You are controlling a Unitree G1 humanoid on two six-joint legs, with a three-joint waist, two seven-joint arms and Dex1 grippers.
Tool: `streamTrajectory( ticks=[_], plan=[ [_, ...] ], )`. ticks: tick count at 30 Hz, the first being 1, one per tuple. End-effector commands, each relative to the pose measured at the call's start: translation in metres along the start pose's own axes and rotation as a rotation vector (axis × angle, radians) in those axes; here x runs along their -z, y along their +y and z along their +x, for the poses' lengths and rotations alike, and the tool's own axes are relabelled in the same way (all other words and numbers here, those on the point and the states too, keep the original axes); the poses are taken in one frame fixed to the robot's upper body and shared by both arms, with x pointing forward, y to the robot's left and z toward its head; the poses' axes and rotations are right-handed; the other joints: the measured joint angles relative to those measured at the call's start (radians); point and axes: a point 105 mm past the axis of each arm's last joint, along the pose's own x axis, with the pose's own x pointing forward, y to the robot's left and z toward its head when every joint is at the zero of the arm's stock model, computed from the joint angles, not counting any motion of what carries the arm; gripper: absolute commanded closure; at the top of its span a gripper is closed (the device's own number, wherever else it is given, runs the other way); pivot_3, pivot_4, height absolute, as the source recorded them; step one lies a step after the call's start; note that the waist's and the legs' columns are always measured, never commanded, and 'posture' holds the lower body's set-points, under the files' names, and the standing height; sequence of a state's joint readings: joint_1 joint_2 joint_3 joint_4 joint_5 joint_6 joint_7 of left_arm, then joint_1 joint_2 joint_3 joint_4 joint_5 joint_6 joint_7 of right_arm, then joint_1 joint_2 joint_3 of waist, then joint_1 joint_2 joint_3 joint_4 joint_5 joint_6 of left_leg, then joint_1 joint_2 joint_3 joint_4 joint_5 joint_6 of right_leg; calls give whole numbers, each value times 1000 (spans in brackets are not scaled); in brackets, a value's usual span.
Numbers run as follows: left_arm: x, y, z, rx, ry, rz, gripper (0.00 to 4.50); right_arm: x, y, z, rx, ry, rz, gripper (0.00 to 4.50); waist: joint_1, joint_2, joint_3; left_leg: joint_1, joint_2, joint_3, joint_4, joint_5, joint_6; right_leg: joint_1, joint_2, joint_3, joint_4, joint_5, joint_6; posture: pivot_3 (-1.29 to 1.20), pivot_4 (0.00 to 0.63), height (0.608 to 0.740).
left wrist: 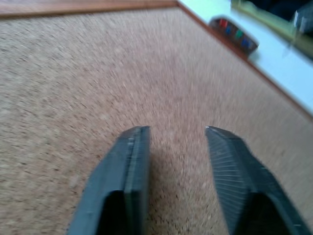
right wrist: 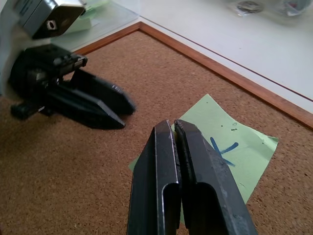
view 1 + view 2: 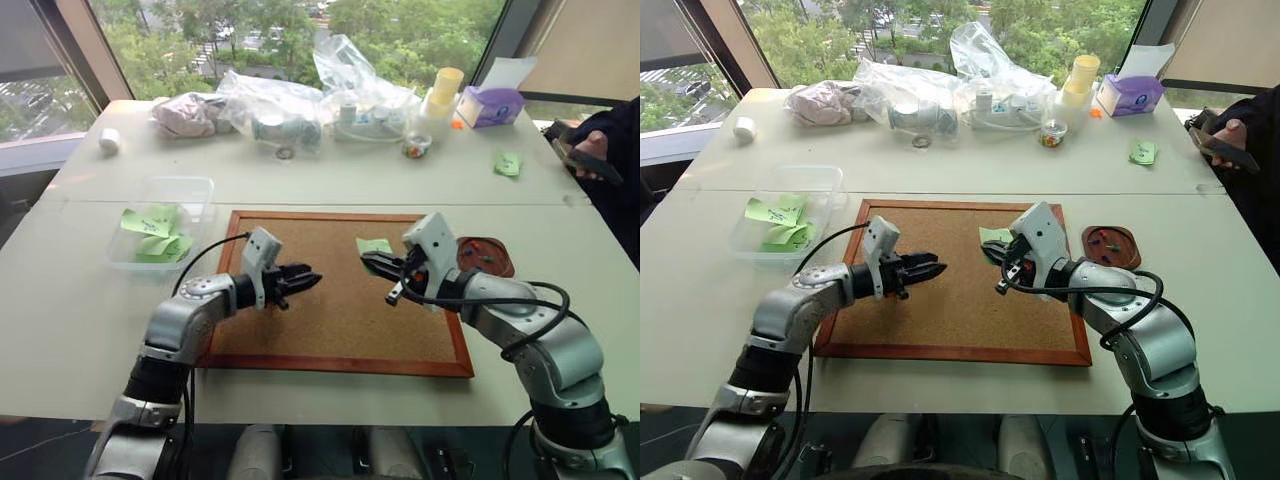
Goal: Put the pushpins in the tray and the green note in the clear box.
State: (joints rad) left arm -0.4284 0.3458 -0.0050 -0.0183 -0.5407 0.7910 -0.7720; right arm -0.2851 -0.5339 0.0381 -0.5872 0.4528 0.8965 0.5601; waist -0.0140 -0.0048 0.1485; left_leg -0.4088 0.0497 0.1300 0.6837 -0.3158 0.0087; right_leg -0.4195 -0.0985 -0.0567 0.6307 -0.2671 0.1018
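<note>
My right gripper (image 3: 368, 262) hangs just above the cork board, shut on the green note (image 2: 222, 132), whose blue pen lines show beside the fingers. To its left, my left gripper (image 3: 305, 280) is open with bare cork between its fingers (image 1: 129, 166). It points at the right gripper from a short gap away. The dark reddish tray (image 3: 500, 262) lies on the table off the board's right edge, with small pushpins (image 1: 230, 28) in it. At the left stands the clear box (image 3: 205, 185), holding several other green notes.
The wood-framed cork board (image 3: 340, 310) lies under both grippers. Clear plastic bags (image 3: 280, 105), a cup stack (image 3: 445, 90) and a purple tissue box (image 3: 490, 105) line the back. Another green note (image 3: 507, 163) lies at the right, near a person's hand (image 3: 592, 148).
</note>
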Motion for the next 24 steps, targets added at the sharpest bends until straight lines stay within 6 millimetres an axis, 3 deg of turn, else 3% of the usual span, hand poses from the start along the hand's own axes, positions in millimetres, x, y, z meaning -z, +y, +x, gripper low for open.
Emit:
streamTrajectory(
  ticks=[1, 9, 14, 22, 24],
  plan=[
    [-42, -8, -4, 99, -165, -163, 710, -18, 8, 1, -47, -52, -104, 4500, 3, -2, 2, -1, 0, 0, 0, 1, -1, 0, 0, 0, 0, 0, 0, 0, 150, 740],
    [-59, -14, 19, 173, -220, -488, 710, -25, 11, 4, -68, -43, -256, 4500, 5, -10, 7, -1, -2, 0, 1, 1, -1, 1, 1, 0, -1, 0, 1, 0, 150, 740],
    [-47, -28, 36, 235, -121, -613, 710, -28, 13, 6, -91, -42, -322, 4500, 3, -13, 8, -1, -2, 0, 1, 2, -3, 1, 1, 0, -1, 0, 1, 0, 150, 740],
    [-32, -36, 43, 243, -20, -645, 710, -29, 13, 7, -96, -47, -342, 4500, 3, -13, 8, 0, -2, 0, 1, 3, -5, 1, 3, 0, 0, 0, 1, 0, 150, 740],
    [-30, -36, 44, 240, -14, -656, 1242, -29, 12, 7, -94, -47, -344, 4500, 3, -13, 8, 0, -2, 0, 1, 3, -5, 1, 3, 0, 0, 0, 1, 0, 150, 740]
  ],
)
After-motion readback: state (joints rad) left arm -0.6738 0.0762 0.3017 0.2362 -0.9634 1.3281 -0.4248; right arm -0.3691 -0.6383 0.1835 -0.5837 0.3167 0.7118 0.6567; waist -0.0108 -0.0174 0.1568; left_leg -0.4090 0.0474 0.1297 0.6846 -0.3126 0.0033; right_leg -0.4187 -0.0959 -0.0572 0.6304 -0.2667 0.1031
